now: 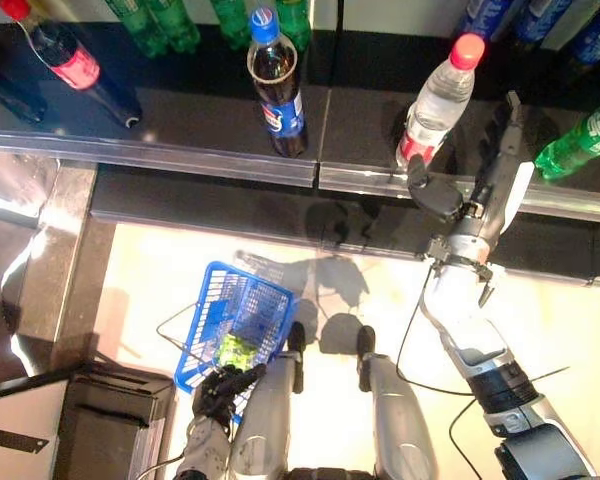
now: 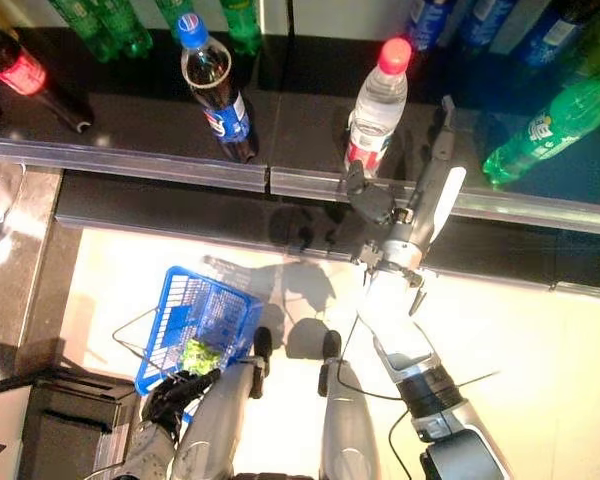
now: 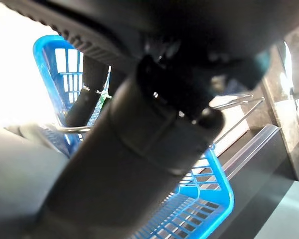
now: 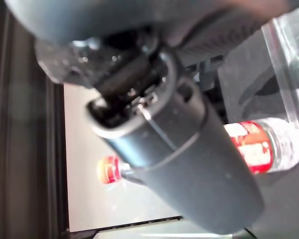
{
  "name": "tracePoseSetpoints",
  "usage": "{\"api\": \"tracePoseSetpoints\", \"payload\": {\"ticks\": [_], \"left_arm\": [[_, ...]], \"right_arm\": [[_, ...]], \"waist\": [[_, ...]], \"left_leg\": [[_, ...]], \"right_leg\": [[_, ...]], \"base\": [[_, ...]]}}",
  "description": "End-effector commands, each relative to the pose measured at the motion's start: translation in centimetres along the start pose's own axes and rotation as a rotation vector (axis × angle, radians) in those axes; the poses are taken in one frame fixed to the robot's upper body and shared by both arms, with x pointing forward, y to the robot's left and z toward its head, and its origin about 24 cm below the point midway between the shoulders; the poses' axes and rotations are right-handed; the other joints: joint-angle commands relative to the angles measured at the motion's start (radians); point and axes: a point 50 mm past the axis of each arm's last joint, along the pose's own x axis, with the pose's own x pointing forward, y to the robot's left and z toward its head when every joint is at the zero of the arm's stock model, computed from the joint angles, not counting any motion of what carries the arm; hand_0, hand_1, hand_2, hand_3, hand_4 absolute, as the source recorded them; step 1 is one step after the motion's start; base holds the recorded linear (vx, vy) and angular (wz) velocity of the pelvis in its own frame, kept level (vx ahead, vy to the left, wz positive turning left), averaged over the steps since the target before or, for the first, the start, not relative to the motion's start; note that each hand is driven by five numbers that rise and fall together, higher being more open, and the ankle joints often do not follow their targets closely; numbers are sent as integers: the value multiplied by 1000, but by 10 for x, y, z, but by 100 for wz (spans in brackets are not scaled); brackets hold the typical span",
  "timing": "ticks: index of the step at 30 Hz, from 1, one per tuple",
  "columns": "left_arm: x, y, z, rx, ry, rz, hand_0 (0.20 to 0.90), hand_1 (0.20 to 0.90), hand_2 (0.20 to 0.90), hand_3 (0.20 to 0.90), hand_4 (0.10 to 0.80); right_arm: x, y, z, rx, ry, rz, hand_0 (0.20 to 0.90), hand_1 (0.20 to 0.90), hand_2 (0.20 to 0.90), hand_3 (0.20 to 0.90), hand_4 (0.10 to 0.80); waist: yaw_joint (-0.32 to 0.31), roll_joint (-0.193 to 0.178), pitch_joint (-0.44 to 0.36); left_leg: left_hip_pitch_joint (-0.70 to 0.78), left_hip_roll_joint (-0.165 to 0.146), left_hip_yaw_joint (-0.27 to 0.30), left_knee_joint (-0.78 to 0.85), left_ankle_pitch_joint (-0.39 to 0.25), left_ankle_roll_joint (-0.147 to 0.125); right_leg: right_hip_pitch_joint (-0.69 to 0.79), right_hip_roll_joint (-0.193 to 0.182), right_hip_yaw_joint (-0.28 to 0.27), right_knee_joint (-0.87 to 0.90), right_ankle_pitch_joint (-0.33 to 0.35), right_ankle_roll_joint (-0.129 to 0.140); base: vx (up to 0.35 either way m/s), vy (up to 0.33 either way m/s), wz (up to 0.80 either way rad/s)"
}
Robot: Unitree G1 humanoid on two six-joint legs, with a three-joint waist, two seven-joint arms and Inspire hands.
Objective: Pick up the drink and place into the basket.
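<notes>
Right hand (image 1: 480, 190), fingers straight and open, just right of the upright water bottle (image 1: 436, 105) on the shelf; a sideways nudge could topple it; left hand (image 1: 220, 385) seemingly grips the blue basket (image 1: 230, 310).

A dark shelf (image 1: 200, 110) runs across the top of the frame. On it stand a cola bottle (image 1: 277, 85), a water bottle (image 1: 436, 105) and green bottles (image 1: 580, 140).
</notes>
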Motion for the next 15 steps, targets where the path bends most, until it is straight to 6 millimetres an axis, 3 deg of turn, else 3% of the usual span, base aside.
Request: {"api": "tracePoseSetpoints", "payload": {"ticks": [1,15], "left_arm": [[-11,-13,-6,-31,-60,-81,300,300,300,200,100],[-9,-24,7,-32,-104,-125,300,300,300,200,100]], "right_arm": [[19,8,55,146,-226,3,900,900,900,900,800],[57,6,72,226,-206,-133,900,900,900,900,800]], "waist": [[11,-5,-11],[47,-2,-11]], "left_leg": [[-62,-25,-57,133,39,-10],[-138,-44,-74,121,13,8]], "right_leg": [[42,-11,-67,-78,47,-14],[-48,-19,-84,-57,55,-5]], "base": [[0,0,0],[10,1,3]]}}
